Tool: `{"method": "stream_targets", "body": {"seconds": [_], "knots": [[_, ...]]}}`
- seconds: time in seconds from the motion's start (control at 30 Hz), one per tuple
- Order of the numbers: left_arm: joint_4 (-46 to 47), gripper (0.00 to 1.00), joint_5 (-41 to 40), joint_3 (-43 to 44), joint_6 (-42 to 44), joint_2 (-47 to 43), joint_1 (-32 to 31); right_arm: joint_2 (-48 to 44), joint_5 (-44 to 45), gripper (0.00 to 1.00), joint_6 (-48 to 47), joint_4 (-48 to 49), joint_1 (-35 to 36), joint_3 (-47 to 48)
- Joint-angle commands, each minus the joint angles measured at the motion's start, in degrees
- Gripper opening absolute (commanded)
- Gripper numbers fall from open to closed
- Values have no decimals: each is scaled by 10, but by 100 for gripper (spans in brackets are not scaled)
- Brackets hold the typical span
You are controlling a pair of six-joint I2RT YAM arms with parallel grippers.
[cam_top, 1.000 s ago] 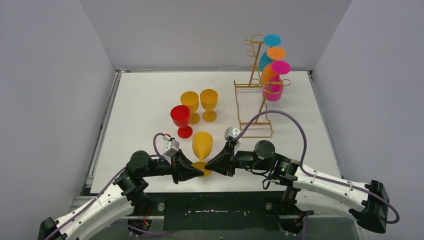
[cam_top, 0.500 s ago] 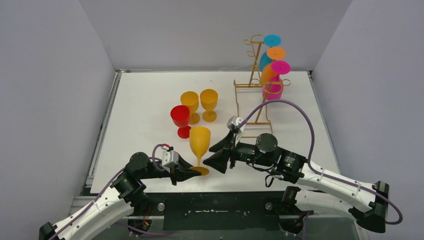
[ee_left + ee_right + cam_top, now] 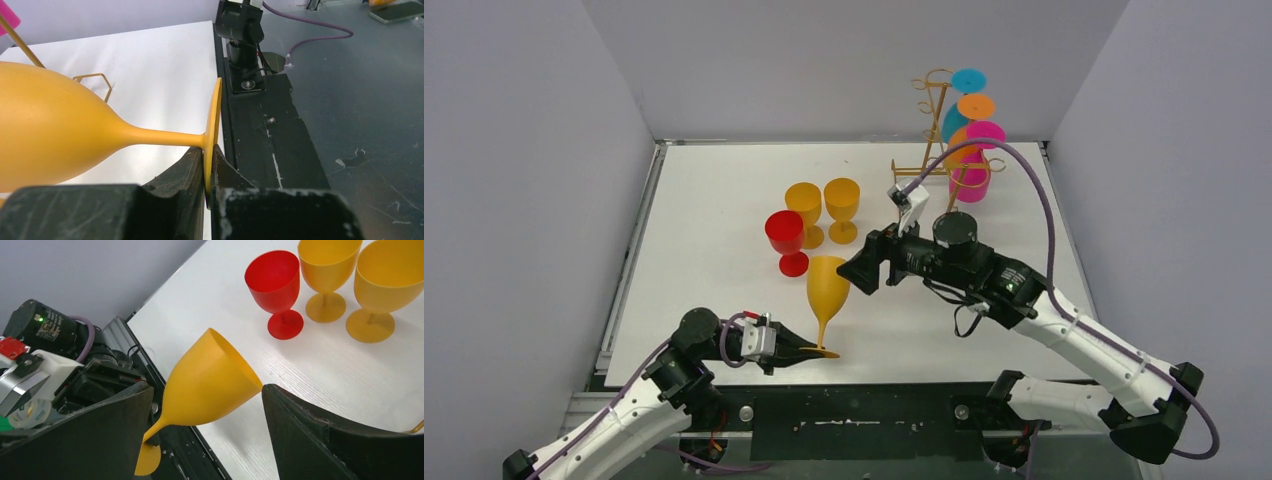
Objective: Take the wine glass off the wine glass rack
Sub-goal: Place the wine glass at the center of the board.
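A yellow wine glass (image 3: pixel 827 283) is held tilted above the table's near edge. My left gripper (image 3: pixel 812 350) is shut on the rim of its round foot (image 3: pixel 215 112). In the left wrist view the two fingers (image 3: pixel 192 170) pinch the thin disc, and the bowl (image 3: pixel 45 135) stretches off to the left. My right gripper (image 3: pixel 862 272) hangs open just right of the bowl. In the right wrist view the bowl (image 3: pixel 210 382) shows between the spread fingers (image 3: pixel 305 430) with nothing gripped. The gold wine glass rack (image 3: pixel 927 160) stands at the back right, partly hidden by the right arm.
Cyan (image 3: pixel 969 80), orange (image 3: pixel 976 105) and magenta (image 3: pixel 986 134) glasses hang upside down on the rack. A red glass (image 3: pixel 784 232) and two yellow glasses (image 3: pixel 804 200) (image 3: pixel 842 195) stand upright mid-table. The black mounting bar (image 3: pixel 260 125) runs along the near edge.
My right gripper opened, let go of the yellow glass's foot and drew up and back toward the rack. My left gripper stayed at about the same spot with the glass.
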Motion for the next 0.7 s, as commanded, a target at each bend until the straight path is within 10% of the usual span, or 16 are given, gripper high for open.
{"method": "stream_targets", "body": {"seconds": [0.0, 0.67], "knots": [[11, 0, 48, 23, 62, 28, 1, 53, -171, 82, 6, -43, -82, 43], [29, 0, 128, 27, 68, 19, 9, 181, -340, 71, -62, -153, -107, 168]]}}
